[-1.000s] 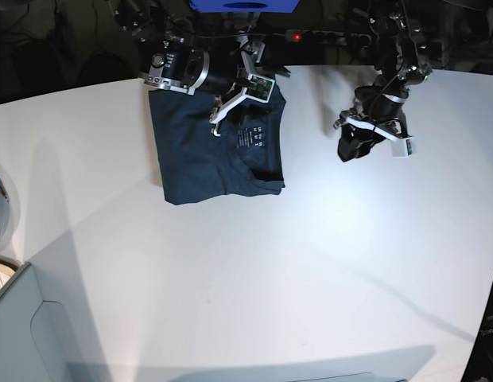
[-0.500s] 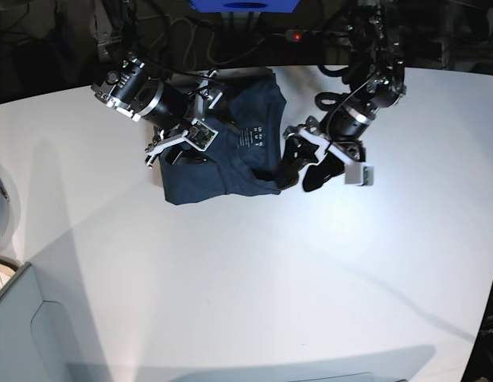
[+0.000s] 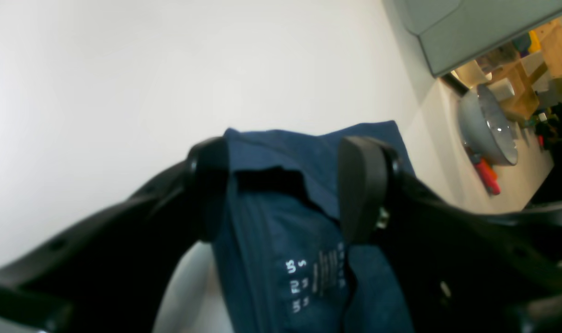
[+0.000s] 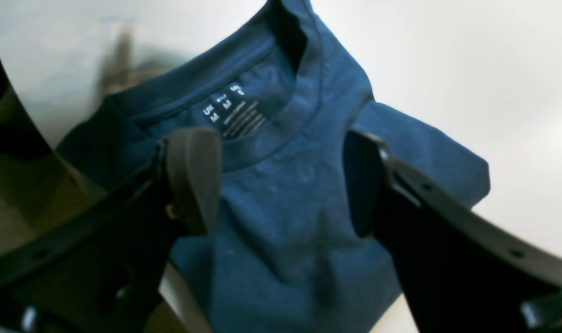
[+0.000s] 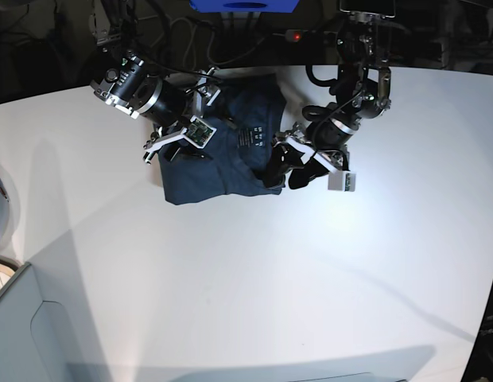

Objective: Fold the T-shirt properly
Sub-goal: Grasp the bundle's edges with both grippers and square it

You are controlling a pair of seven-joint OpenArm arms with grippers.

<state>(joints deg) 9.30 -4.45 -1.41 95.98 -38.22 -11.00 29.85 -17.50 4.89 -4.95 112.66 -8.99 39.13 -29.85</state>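
Note:
The dark navy T-shirt [image 5: 230, 163] lies folded into a rough rectangle at the back of the white table [image 5: 270, 270], with its white neck label [image 5: 253, 137] facing up. My left gripper [image 5: 285, 173] is open at the shirt's right front corner. In the left wrist view its jaws [image 3: 285, 185] straddle the shirt's edge [image 3: 281, 249]. My right gripper [image 5: 176, 151] is open over the shirt's left side. In the right wrist view its jaws [image 4: 278, 180] stand apart above the cloth [image 4: 285, 231], just below the collar and label [image 4: 234, 111].
A grey bin [image 5: 24, 334] sits at the table's front left corner and shows in the left wrist view [image 3: 470, 27]. A grey bowl [image 3: 486, 125] and a red object [image 3: 484, 171] lie beyond the table's left edge. Cables and a blue box [image 5: 242, 6] are behind the table.
My left arm has swung left to the shirt's right front corner. My right gripper has moved from the collar to the shirt's left side. The shirt has barely shifted.

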